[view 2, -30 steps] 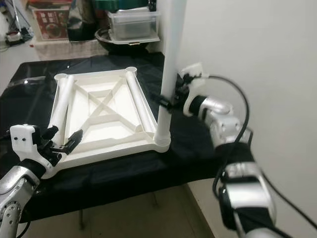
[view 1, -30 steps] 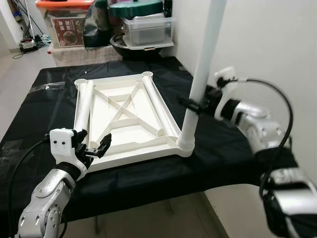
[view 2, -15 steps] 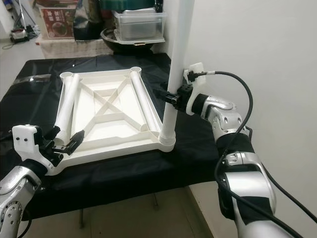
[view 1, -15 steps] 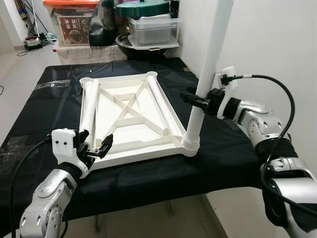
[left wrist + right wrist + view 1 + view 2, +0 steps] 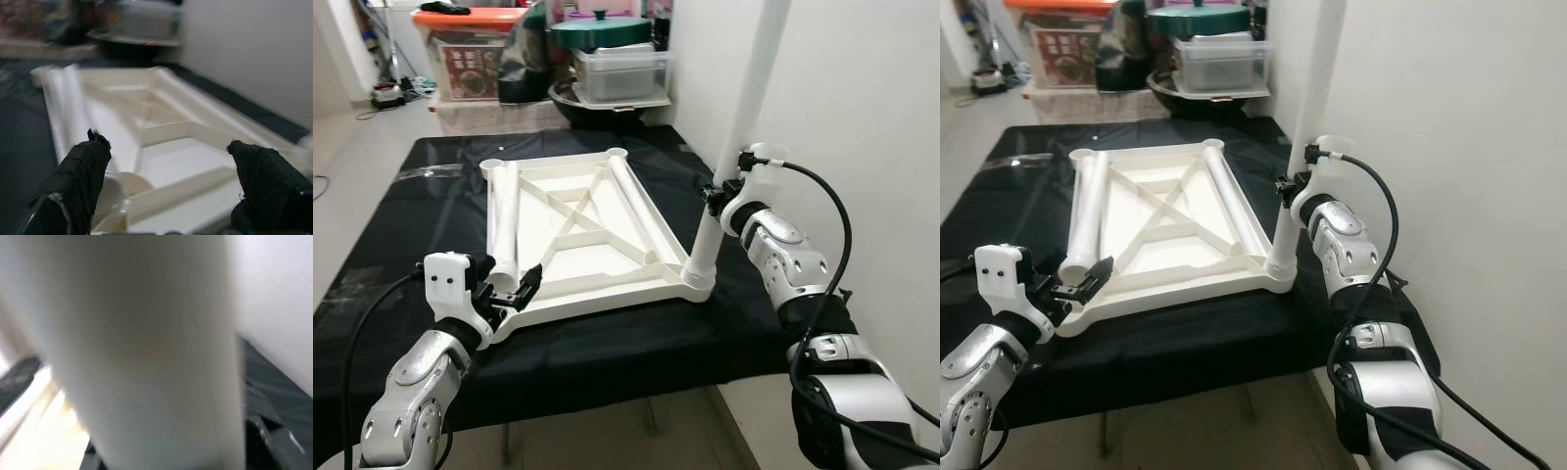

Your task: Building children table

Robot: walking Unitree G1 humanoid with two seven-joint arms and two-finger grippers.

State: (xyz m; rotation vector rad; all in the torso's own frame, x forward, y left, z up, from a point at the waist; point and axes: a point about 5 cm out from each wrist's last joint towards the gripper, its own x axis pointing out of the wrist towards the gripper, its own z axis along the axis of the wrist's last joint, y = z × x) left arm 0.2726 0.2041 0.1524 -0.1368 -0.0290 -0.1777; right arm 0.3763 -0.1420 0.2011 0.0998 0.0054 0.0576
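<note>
An upturned white children's tabletop (image 5: 607,292) lies on a table under black cloth (image 5: 411,225). A white table leg (image 5: 752,93) stands upright in its near right corner socket. My right gripper (image 5: 713,192) is shut around this leg low down, and the leg (image 5: 142,347) looms close in the right wrist view. Two loose legs lie inside the tabletop, one along the left side (image 5: 501,220) and one along the right (image 5: 641,211). My left gripper (image 5: 510,287) is open at the near left corner, its fingers (image 5: 85,171) either side of the left leg's near end.
Behind the table stand an orange-lidded box (image 5: 465,54), a clear lidded container (image 5: 622,73) and a green-lidded pot (image 5: 600,32). A white wall (image 5: 862,117) runs close along the right. The table's front edge (image 5: 607,387) drops to bare floor.
The camera has shifted, so the whole scene sits differently. My left gripper has stayed open at the near left corner. My right wrist has drawn in closer to the upright leg.
</note>
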